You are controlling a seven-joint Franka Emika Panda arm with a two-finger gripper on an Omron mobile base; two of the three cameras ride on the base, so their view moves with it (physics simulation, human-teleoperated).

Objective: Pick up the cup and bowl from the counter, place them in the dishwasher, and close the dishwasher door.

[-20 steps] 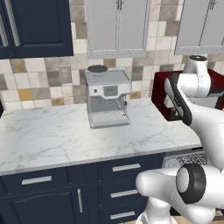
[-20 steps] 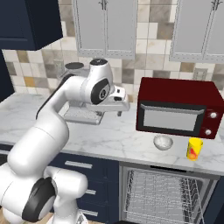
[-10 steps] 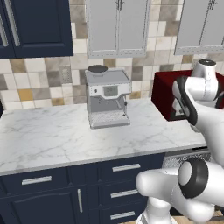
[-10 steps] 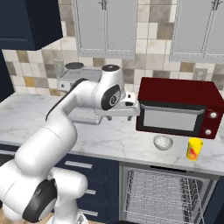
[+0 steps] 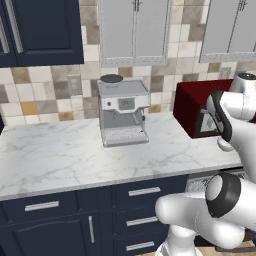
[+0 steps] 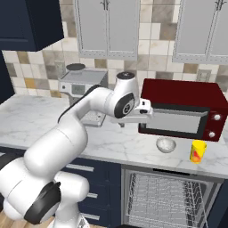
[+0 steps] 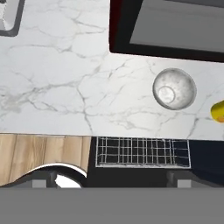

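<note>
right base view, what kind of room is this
A rendered home kitchen: a white grey-veined marble counter holds a dark red microwave and a silver espresso machine, above an open dishwasher's grey wire rack.

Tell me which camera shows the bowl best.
The hand view: it looks straight down into the bowl, whole and large, on the counter before the microwave. The right base view shows it smaller, from the side.

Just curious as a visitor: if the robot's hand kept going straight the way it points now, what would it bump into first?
Probably the bare marble counter, left of the bowl and in front of the microwave. The hand's camera looks straight down at it; depth is hard to judge.
</note>
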